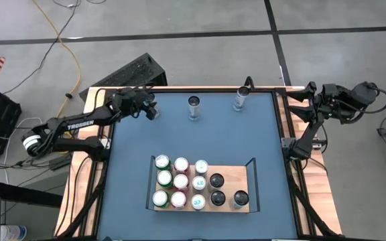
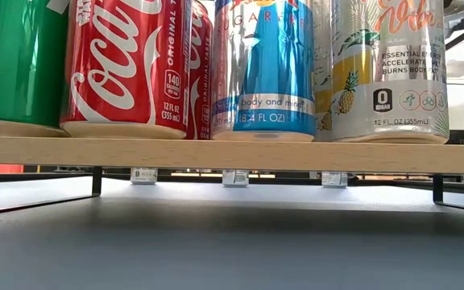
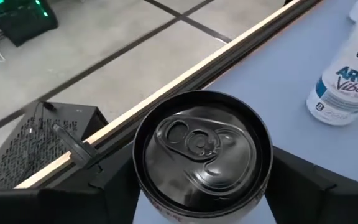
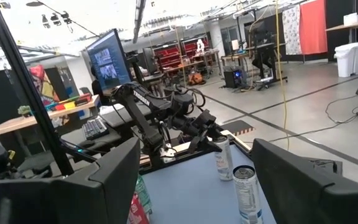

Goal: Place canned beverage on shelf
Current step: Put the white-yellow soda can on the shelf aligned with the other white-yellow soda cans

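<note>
Blue tabletop [image 1: 133,167] is seen from above, with the shelf [image 1: 246,208] low in the frame, loaded with upright cans. At upper left, a black can [image 3: 202,155] is bracketed by the left gripper [image 1: 150,110], fingers close against its sides near the table's far edge. At upper right, the right gripper [image 1: 311,92] is parked, jaws wide and empty.

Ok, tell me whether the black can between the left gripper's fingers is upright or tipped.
Upright. The left wrist view looks down on the black can's round top and pull tab, with the left gripper flanking it at the table's far-left corner.
</note>
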